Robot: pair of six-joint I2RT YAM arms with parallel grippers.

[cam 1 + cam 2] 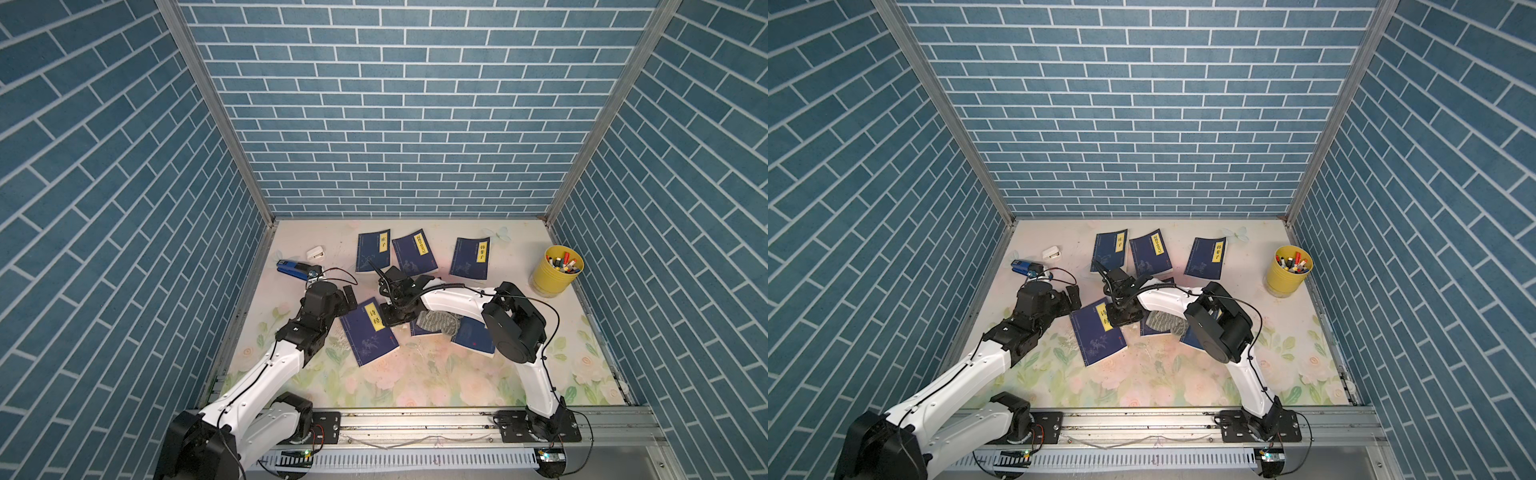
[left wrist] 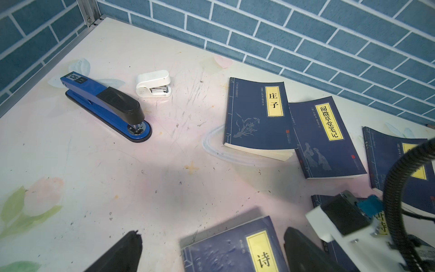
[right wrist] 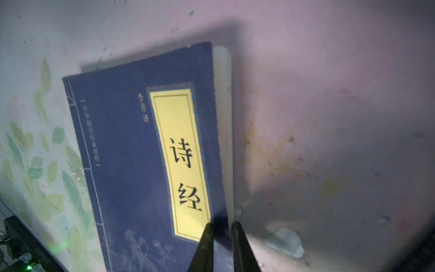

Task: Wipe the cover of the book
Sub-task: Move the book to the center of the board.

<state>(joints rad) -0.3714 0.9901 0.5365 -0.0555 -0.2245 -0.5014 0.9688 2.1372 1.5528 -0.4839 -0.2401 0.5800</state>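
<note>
Flat, rectangular, matte navy paperback book (image 1: 368, 337)

Titles, black on yellow cover strips. 诗经 book (image 3: 122, 146): reads 诗经, with small 李青 译 beside. Far row: 庄子 book (image 2: 249, 122); 阅微草堂笔记 book (image 2: 313, 143); 韩非子 book (image 1: 465, 262). Blue stapler (image 2: 106, 103) plate: print too blurred to read.

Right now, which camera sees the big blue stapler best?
The left wrist view: the blue stapler is close, whole and sharp there. In both top views it is tiny, partly behind the left arm. The right wrist view does not show it.
</note>
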